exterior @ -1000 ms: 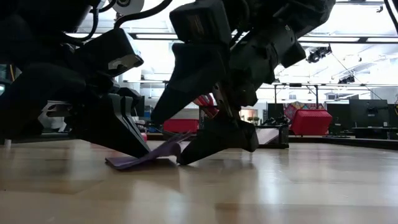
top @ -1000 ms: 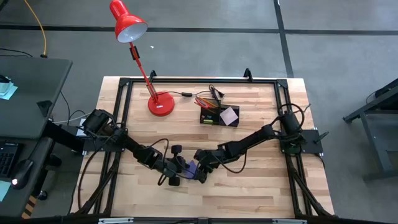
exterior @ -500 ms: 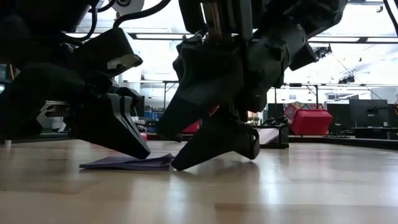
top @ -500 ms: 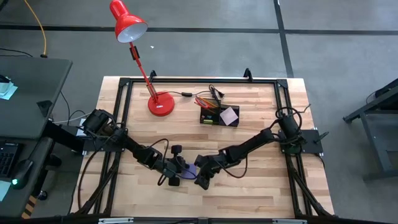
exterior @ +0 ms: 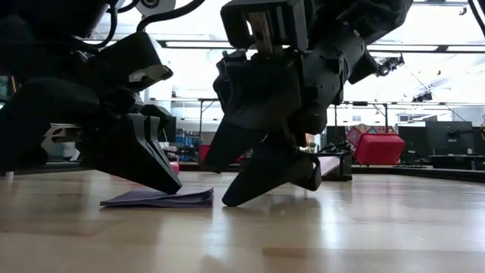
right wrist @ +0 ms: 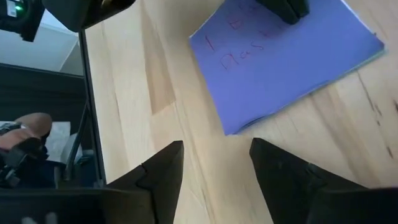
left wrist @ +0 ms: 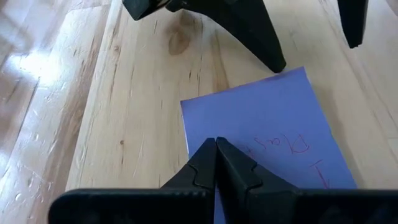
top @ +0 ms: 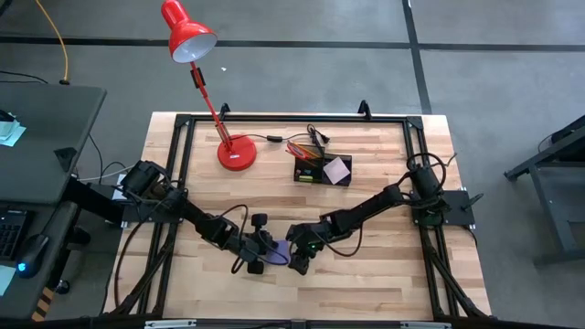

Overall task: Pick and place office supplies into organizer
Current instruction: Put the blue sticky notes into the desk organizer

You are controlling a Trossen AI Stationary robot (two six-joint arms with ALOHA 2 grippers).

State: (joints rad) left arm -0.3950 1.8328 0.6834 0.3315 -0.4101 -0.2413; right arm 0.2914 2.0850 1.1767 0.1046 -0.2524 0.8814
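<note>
The blue-purple square pad (top: 276,255) lies flat on the wooden table near its front edge, red writing on its top sheet (left wrist: 273,140). My left gripper (left wrist: 216,143) is shut, with its tips on the pad. My right gripper (right wrist: 214,149) stands open just right of the pad, its fingers low on the table just short of the pad's near corner (right wrist: 231,129); I see no touch. The black organizer (top: 322,170) stands at the far middle and holds pencils and a pink pad. My left gripper presses its shut fingertips (left wrist: 208,155) down on the pad's top sheet, close to one edge (left wrist: 194,134). The fingers come slanting down from the table's left (exterior: 170,180). The pad lies flat on the table under them.
A red desk lamp stands with its round base (top: 236,153) at the far left, its head over the table's far edge. A black frame (top: 274,119) runs around the tabletop. Bare wood lies right of the grippers and before the organizer.
The pad's right edge, which stood raised off the table beside my right gripper's fingers a second ago, has dropped, and the pad now lies flat. The end under my left gripper has stayed in place. My right gripper has drawn slightly away from the pad, toward the table's right.
</note>
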